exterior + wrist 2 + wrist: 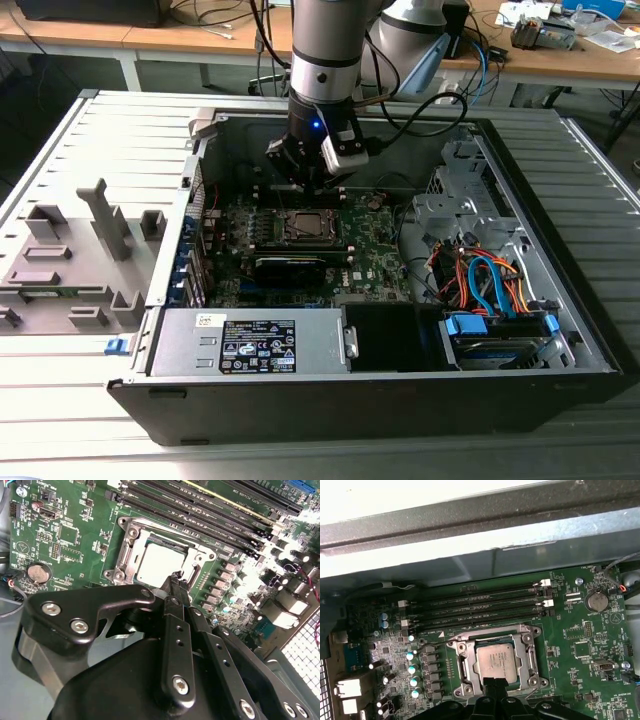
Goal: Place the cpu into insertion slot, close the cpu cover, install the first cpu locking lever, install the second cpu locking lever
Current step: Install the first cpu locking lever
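Pincer (pixel 176 578) closed, tips at cpu cover (pixel 526 652) edge.

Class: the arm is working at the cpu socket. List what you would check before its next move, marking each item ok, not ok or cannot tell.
1. Cpu lying flat in the socket: ok.
2. Cover down around the cpu: ok.
3. Both levers latched: cannot tell.
4. Tool shut with nothing in it: ok.
5. Tool tip at the cover's edge: ok.
6. Tool clear of the memory slots: ok.
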Tool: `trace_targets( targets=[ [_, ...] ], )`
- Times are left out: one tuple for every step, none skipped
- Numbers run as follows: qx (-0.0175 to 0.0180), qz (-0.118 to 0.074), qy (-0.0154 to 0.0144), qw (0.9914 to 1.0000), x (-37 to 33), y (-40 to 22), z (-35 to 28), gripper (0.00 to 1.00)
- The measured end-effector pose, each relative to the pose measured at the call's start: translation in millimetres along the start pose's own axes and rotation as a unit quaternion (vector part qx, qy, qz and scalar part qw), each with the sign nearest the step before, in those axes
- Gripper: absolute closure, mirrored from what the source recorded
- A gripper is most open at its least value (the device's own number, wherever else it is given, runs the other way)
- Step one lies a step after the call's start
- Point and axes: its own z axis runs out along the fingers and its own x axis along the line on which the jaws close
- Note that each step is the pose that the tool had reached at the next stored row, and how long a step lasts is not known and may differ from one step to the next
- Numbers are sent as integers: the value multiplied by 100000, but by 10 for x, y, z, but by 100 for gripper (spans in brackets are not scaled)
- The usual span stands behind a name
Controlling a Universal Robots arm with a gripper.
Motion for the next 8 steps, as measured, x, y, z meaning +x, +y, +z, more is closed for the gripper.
trace_targets(
  targets=[
    [-21, -122, -4, 100000, 0, 0, 0, 89],
    [-50, -217, -3, 100000, 0, 1, 1, 89],
    [-116, -333, 8, 99999, 1, 0, 0, 89],
    [-392, -408, 45, 99998, 0, 0, 0, 89],
    [-939, -504, 116, 99994, 0, 0, 0, 89],
    [-1455, -726, 182, 99987, 0, 0, 0, 89],
    [-1533, -1017, 192, 99983, 1, 0, 0, 89],
    [-1571, -1496, 188, 99976, 0, 1, 0, 89]
  ],
)
